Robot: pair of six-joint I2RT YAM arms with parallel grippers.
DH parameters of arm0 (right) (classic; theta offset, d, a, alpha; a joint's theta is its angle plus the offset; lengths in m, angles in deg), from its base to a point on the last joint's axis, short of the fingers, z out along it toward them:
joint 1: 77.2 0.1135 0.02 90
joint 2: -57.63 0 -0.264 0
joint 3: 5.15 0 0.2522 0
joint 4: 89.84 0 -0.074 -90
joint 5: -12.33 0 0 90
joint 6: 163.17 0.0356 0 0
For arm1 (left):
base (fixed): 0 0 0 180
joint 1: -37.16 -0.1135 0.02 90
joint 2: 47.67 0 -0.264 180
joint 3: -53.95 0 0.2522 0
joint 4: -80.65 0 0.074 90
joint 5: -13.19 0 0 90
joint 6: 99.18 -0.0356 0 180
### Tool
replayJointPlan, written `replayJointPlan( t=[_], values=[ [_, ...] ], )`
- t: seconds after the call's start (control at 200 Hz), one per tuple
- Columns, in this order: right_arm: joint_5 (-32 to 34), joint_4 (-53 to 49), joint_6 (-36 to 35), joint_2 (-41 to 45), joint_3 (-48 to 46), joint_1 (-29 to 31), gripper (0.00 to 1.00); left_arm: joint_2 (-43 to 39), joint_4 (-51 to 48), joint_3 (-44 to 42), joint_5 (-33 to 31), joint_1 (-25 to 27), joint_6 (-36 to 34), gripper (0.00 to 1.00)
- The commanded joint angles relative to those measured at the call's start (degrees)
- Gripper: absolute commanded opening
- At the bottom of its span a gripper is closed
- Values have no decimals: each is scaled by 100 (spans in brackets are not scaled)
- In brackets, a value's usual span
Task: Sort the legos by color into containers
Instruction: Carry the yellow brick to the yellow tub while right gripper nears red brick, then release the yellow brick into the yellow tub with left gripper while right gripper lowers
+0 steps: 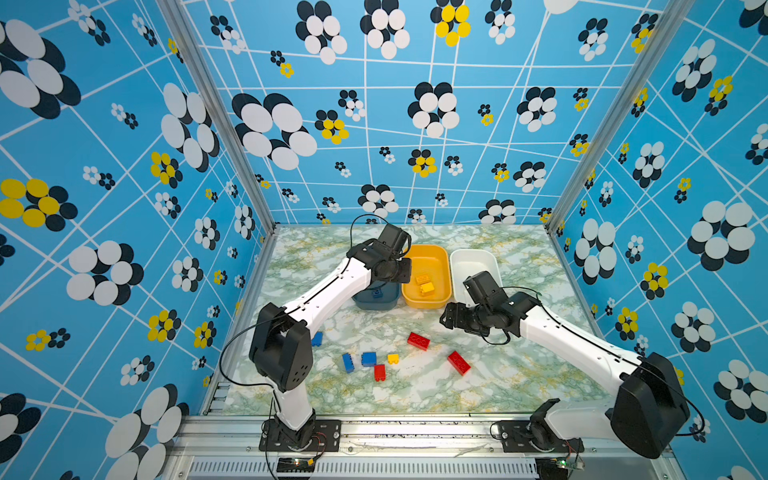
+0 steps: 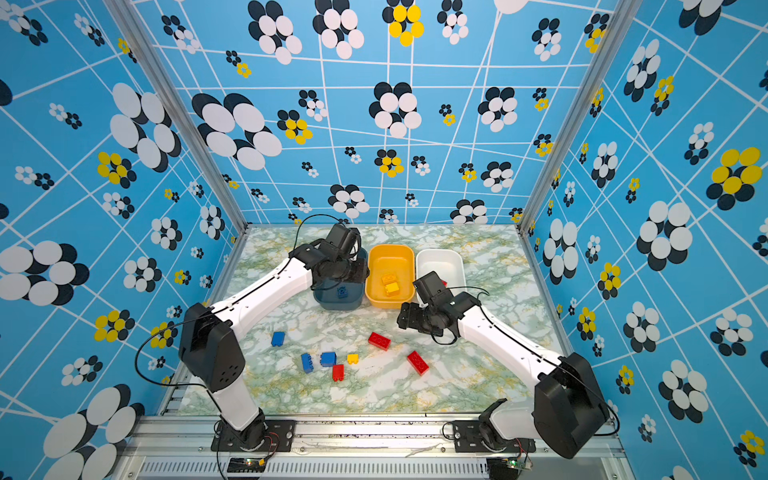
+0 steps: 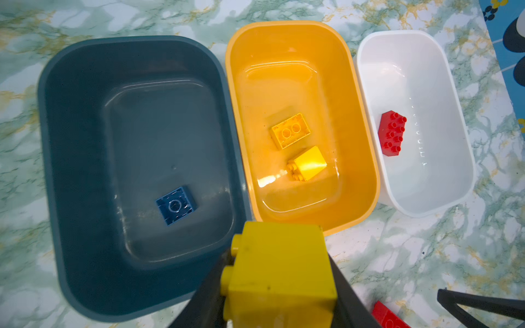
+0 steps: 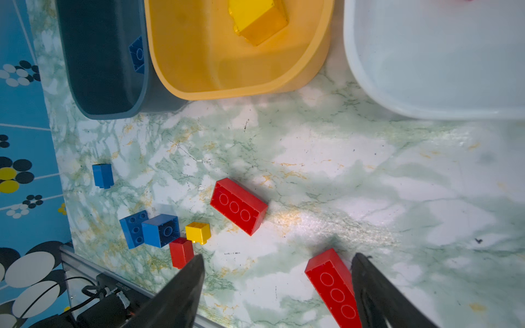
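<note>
**Yellow brick carried to the tubs, drop not yet made**

The left fingers (image 3: 208, 298) are clamped on a square yellow brick (image 3: 279, 264), held in the air above the spot where the dark teal tub (image 3: 51, 142) and the yellow-orange tub (image 3: 366, 159) meet. The step in hand looks like delivery. The next move probably calls for a short shift over the yellow-orange tub before the fingers part, or the brick may strike a rim or fall among the blue.

In both top views the three tubs stand in a row at the centre of the frame, with the white tub (image 3: 454, 113) on the right. Sorted so far are one blue brick (image 3: 176, 205), two yellow bricks (image 3: 290, 130) and one red brick (image 3: 392, 133), each in its own tub.

The right fingers (image 4: 181, 286) stand wide apart and hold nothing. They are over the desk (image 4: 369, 184), with a long red brick (image 4: 332, 286) between them, close to one finger.

A second long red brick (image 4: 238, 206), a small red one (image 4: 181, 252), a small yellow one (image 4: 198, 232) and three blue bricks (image 4: 160, 229) lie loose at lower centre in the top views. The right arm sits near the tubs' front edge, so the two arms should keep apart.
</note>
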Motion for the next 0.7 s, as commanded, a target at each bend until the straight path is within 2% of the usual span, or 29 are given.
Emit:
replayJointPlan(
  t=[0.0, 0.17, 0.445, 0.575, 0.595, 0.695],
  values=[
    [233, -135, 171, 288, -198, -38, 83, 523, 28, 548, 226, 57, -135, 33],
    [335, -181, 234, 523, -361, -105, 84, 1210, -53, 1167, 335, 100, -136, 33],
    [302, -255, 117, 512, -287, -242, 85, 1879, -203, 1652, 384, 127, -134, 33],
    [269, -281, 45, 426, -222, -284, 85, 1986, -238, 1709, 400, 136, -123, 42],
    [266, -292, 34, 408, -210, -297, 86, 1992, -253, 1717, 404, 133, -119, 47],
    [239, -299, -73, 309, -177, -306, 85, 1963, -264, 1722, 404, 144, -107, 57]
  ],
)
